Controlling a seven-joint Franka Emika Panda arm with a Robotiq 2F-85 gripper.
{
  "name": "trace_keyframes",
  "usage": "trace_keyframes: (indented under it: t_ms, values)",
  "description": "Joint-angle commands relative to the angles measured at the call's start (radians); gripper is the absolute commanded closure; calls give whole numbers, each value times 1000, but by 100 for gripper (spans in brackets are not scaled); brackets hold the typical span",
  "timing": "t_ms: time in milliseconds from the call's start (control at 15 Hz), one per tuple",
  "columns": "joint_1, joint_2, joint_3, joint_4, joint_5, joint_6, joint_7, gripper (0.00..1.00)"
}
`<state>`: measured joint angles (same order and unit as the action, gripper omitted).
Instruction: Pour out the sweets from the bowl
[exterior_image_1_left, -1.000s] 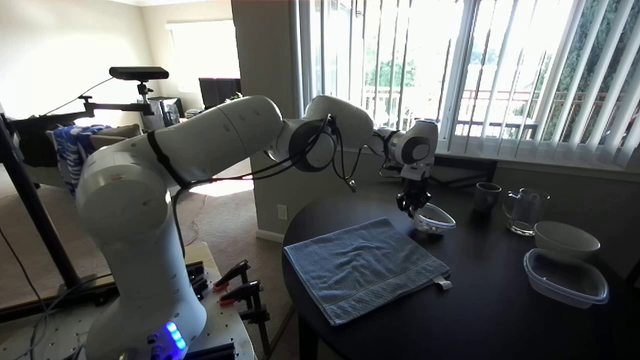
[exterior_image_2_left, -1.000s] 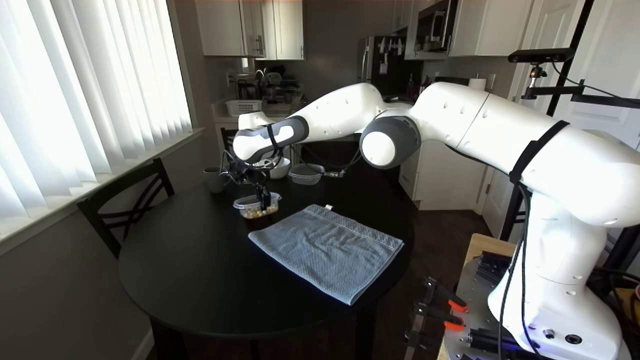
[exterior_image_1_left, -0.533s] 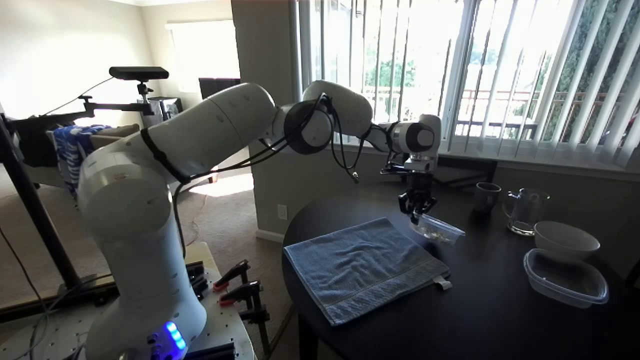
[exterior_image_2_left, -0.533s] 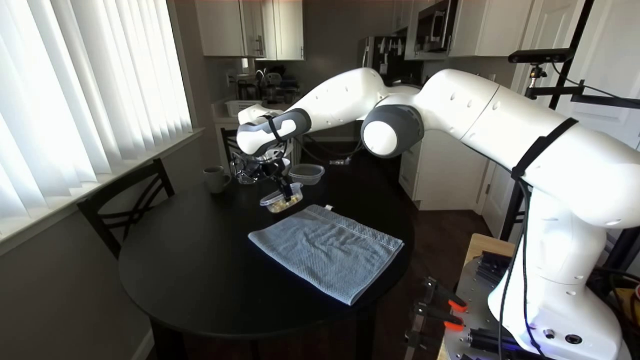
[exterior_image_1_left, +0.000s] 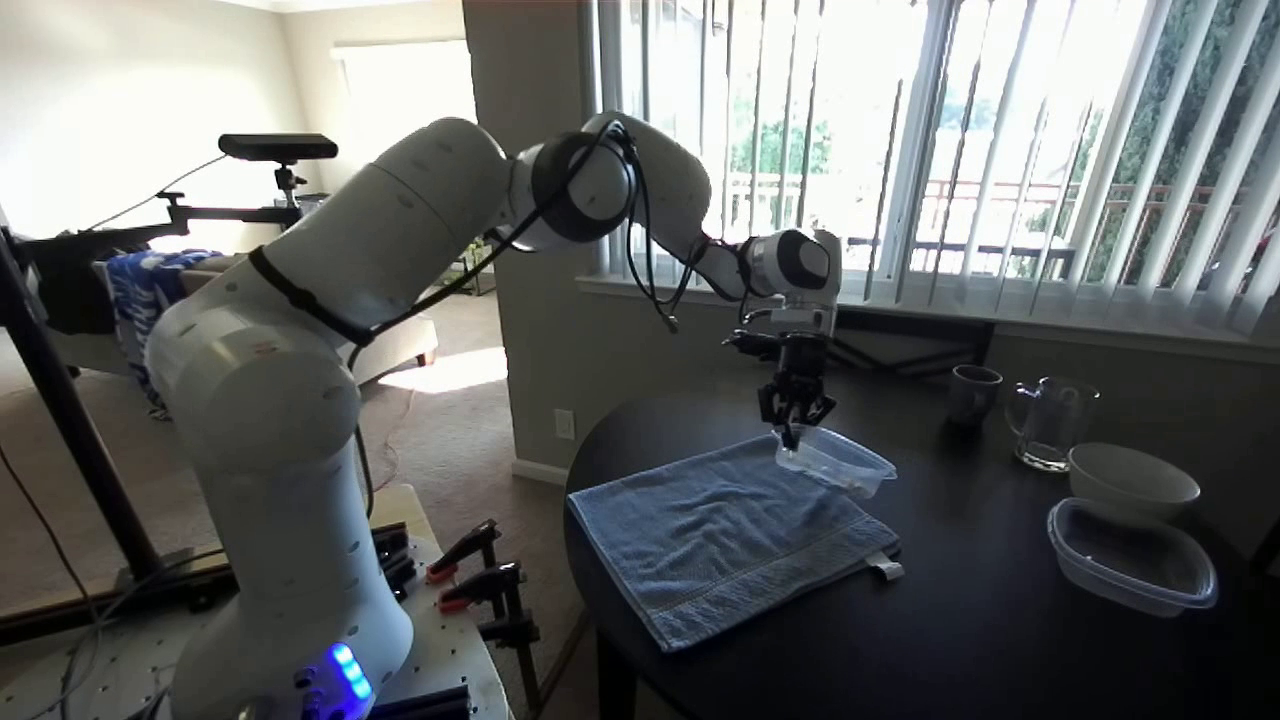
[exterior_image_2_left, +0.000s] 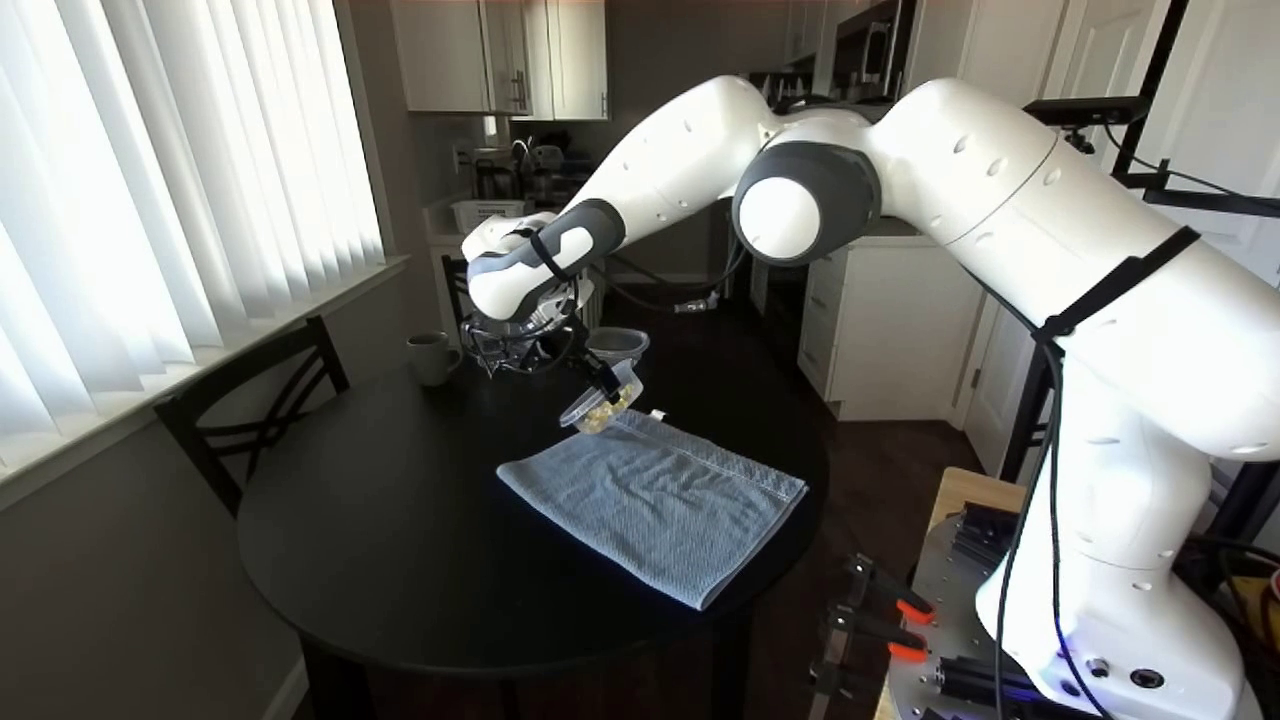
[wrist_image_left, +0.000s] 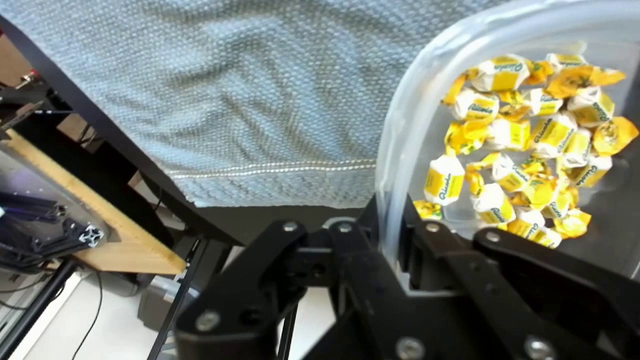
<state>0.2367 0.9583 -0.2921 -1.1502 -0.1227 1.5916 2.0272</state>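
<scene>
I see a round black table (exterior_image_2_left: 400, 540) by a big window (exterior_image_1_left: 850, 180) with long blinds (exterior_image_2_left: 200, 120). A blue cloth (exterior_image_2_left: 660, 510) lies on it, a bit wrinkly. The black hand (wrist_image_left: 390, 225) pinches the little bowl (exterior_image_1_left: 848, 462) by its rim and holds it tipped, right by the cloth's edge. Yellow and white sweets (wrist_image_left: 550, 135) sit inside. A grey mug (exterior_image_1_left: 972, 395), a glass mug (exterior_image_1_left: 1055, 430), a big white bowl (exterior_image_1_left: 1120, 485) and a clear tub (exterior_image_1_left: 1120, 590) are on the table too. Past it hang white cupboards (exterior_image_2_left: 450, 60).
</scene>
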Motion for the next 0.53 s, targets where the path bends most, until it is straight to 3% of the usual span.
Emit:
trace_keyframes:
  t_ms: [0,467]
  values:
    - [10,-148,45,-239,-82,1,13,99]
    - [4,-288,99,-472,-166,-44,15,99]
